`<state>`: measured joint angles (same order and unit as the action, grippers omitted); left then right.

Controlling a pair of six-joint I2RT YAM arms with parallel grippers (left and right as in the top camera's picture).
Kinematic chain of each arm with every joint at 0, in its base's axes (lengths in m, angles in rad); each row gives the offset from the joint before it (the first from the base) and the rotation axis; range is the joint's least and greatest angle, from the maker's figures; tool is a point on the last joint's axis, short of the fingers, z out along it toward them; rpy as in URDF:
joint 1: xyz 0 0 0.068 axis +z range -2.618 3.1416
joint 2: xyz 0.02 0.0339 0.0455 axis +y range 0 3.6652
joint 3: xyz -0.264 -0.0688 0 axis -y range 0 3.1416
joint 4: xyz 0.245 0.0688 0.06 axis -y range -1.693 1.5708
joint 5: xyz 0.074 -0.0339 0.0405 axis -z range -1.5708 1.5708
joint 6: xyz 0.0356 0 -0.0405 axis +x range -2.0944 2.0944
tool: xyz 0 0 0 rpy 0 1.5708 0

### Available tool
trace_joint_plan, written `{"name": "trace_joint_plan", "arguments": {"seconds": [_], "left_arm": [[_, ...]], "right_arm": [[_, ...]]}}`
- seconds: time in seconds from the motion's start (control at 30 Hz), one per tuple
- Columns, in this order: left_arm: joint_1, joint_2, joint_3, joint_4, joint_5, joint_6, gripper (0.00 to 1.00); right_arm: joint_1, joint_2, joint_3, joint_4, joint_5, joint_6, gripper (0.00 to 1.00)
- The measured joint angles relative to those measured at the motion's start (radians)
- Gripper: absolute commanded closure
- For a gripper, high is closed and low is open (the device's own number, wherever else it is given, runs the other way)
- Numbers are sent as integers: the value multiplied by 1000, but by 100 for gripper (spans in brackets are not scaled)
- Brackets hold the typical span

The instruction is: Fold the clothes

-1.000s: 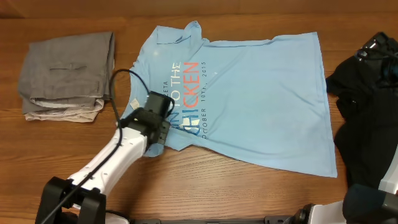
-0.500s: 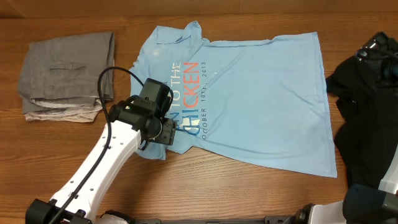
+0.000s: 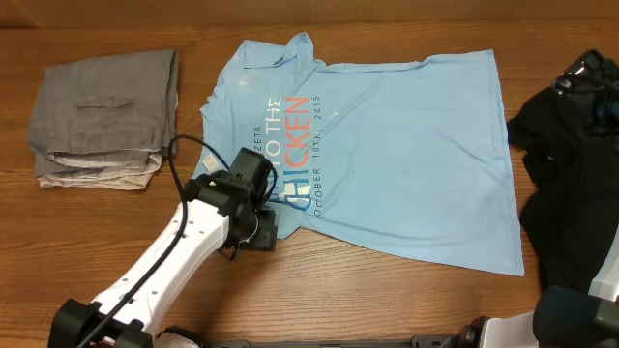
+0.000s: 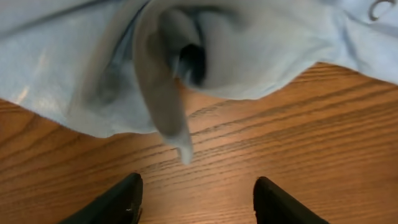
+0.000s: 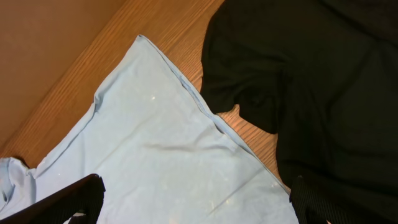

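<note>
Left wrist view: your left claw (image 4: 199,190) gapes partway, empty, over the surface (image 4: 311,143); the shirt (image 4: 249,43) lies just beyond. Close short and you'll grab nothing. Right claw (image 5: 196,202), wide open, holds nothing.

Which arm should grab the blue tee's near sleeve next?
Left. The left gripper hovers open right at the sleeve; the right gripper is over the hem beside the black garment.
</note>
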<state>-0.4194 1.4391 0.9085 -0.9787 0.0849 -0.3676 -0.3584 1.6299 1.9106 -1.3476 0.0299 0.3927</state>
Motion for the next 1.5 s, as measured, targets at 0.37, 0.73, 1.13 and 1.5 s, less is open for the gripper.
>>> {"name": "trace_joint_plan", "arguments": {"seconds": [0.37, 0.73, 1.13, 1.5], "left_arm": [[0, 0, -63, 105, -42, -57, 40], [0, 1, -76, 150, -118, -87, 47], [0, 1, -88, 170, -134, -99, 56], [0, 1, -135, 217, -143, -105, 96]], "right_arm": [[0, 0, 0, 0, 0, 0, 0], [0, 0, 0, 0, 0, 0, 0], [0, 0, 0, 0, 0, 0, 0], [0, 0, 0, 0, 0, 0, 0]]}}
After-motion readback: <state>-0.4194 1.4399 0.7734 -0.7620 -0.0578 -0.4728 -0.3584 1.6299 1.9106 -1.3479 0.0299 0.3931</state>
